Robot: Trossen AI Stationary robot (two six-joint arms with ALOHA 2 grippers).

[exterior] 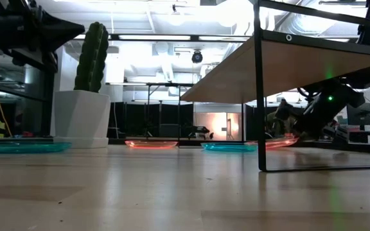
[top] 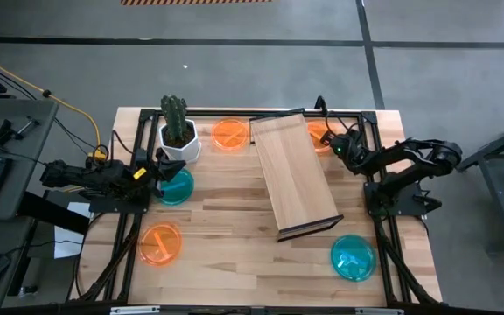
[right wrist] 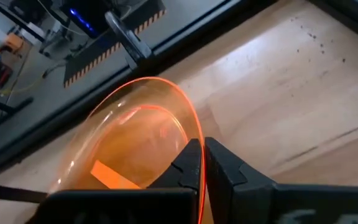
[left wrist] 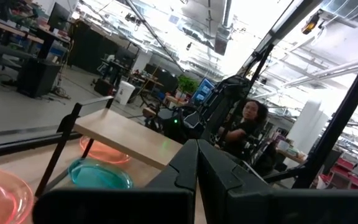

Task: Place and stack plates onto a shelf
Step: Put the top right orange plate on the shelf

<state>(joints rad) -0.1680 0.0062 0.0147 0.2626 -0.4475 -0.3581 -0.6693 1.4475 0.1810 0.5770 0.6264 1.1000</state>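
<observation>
Five plates lie on the table in the high view: an orange plate (top: 231, 134) by the cactus, an orange plate (top: 319, 136) at the far right, a teal plate (top: 175, 186), an orange plate (top: 160, 243) and a teal plate (top: 353, 256). The wooden shelf (top: 292, 175) stands bare in the middle, at a slant. My right gripper (top: 335, 144) is shut on the far-right orange plate (right wrist: 135, 137). My left gripper (top: 157, 171) is shut and holds nothing. It hangs above the teal plate (exterior: 21, 146) in the low view. My right gripper (right wrist: 202, 146) pinches the far-right orange plate by its rim (right wrist: 194, 134), on the side nearest the arm, between its two fingers. The fingers slant down from the table's right side. The plate is tilted, with its held side raised. I cannot tell whether its far edge rests on the table.
A cactus in a white hexagonal pot (top: 178, 136) stands at the far left, beside my left gripper. A dark frame rail (top: 261, 111) runs along the table's edges. Bare wood lies between the shelf and the near edge. A person (left wrist: 250, 118) sits beyond the table.
</observation>
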